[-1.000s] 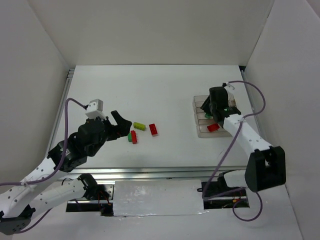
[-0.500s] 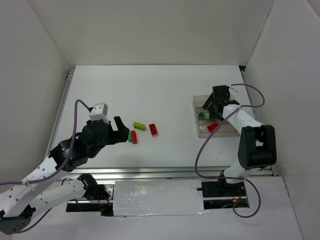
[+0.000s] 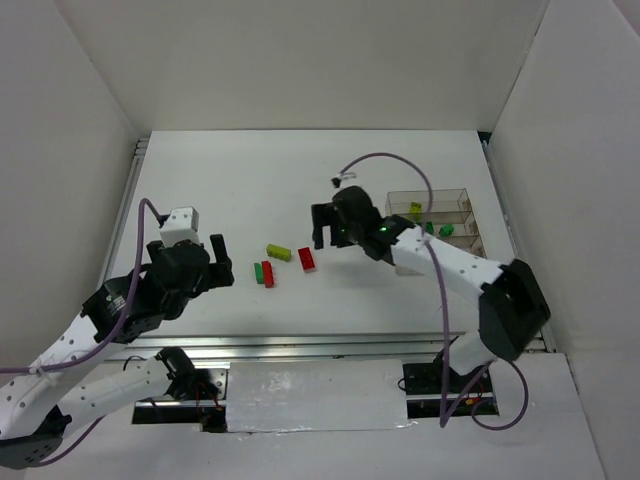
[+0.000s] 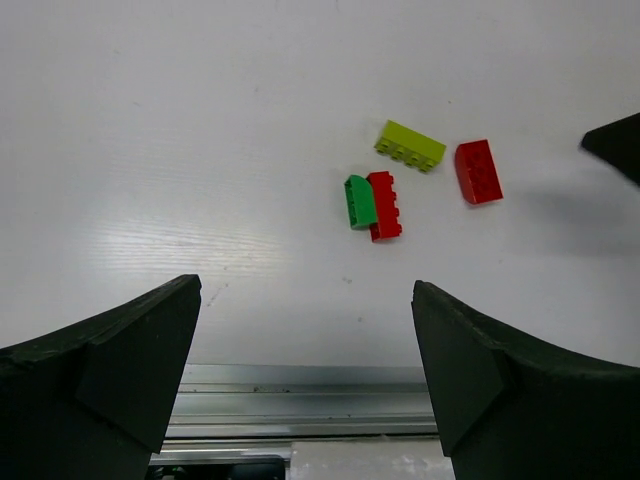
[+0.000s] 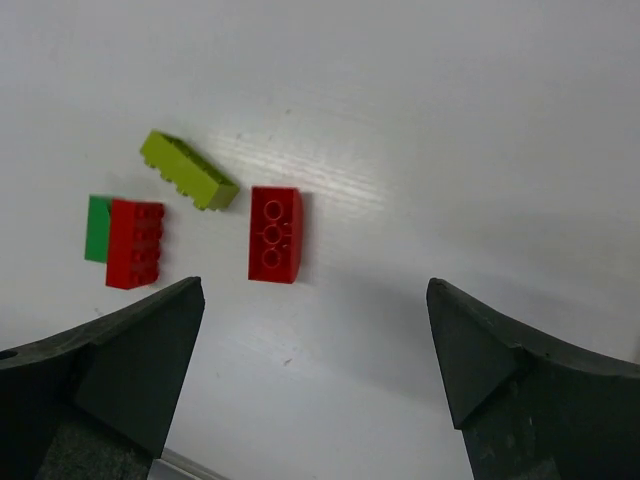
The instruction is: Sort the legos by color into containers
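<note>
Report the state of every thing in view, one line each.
left gripper: open, empty.
right gripper: open, empty.
yellow-green brick: loose on the table.
lone red brick: loose on table, touching nothing.
second red brick: on table, touching the green brick.
green brick: on table, against that red brick.
trays: hold a yellow-green piece and green pieces; partly hidden by right arm.

Robotics lab test cell, white table (image 3: 300, 170) boxed by plain white panels (image 3: 300, 60) on three edges, aluminium rail (image 3: 330, 345) along near edge
</note>
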### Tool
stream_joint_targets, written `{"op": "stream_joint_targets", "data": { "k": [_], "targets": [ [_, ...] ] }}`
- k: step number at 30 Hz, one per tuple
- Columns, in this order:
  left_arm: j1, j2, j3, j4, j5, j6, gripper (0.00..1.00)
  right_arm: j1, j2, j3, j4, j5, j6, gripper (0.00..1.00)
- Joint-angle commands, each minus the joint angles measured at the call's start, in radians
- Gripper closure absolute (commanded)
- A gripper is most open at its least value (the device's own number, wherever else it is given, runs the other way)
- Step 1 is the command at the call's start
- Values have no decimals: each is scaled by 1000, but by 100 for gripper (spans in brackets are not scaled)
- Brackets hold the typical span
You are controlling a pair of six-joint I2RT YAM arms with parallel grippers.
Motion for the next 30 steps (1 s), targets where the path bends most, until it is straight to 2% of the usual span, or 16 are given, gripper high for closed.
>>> {"op": "stream_joint_targets", "data": {
  "k": [1, 2, 4, 9, 13, 14, 17, 19, 21, 24, 25, 27, 30],
  "targets": [
    [6, -28, -16, -44, -112, 12, 1, 85, 188, 90, -63, 0, -55, 1],
    [6, -40, -32, 13, -83, 32, 1, 101, 229, 164, -113, 30, -35, 1],
    [9, -48, -38, 16, -61, 44, 0, 134, 346, 230, -152, 101, -12, 1],
    [11, -52, -43, 15, -70, 41, 0, 159, 476, 344, -181, 90, -14, 4],
    [11, -54, -41, 12, -72, 38, 1, 161, 519, 371, -186, 91, -28, 13],
    [11, -57, -43, 15, -67, 41, 1, 161, 536, 373, -186, 86, -35, 19],
    [11, -61, -43, 15, -66, 44, 0, 161, 573, 384, -189, 75, -41, 26],
    [11, -63, -43, 16, -66, 44, 1, 161, 590, 396, -193, 75, -40, 27],
    [11, -66, -44, 16, -64, 44, 0, 161, 604, 400, -192, 71, -38, 35],
    [11, -68, -46, 19, -61, 47, 1, 159, 601, 399, -189, 67, -35, 40],
    [11, -66, -46, 21, -60, 49, 0, 159, 590, 397, -187, 68, -35, 46],
    [11, -63, -44, 19, -60, 50, 1, 159, 567, 382, -190, 92, -20, 100],
    [11, -66, -44, 18, -60, 47, 0, 145, 429, 271, -172, 164, 38, 100]
  ]
}}
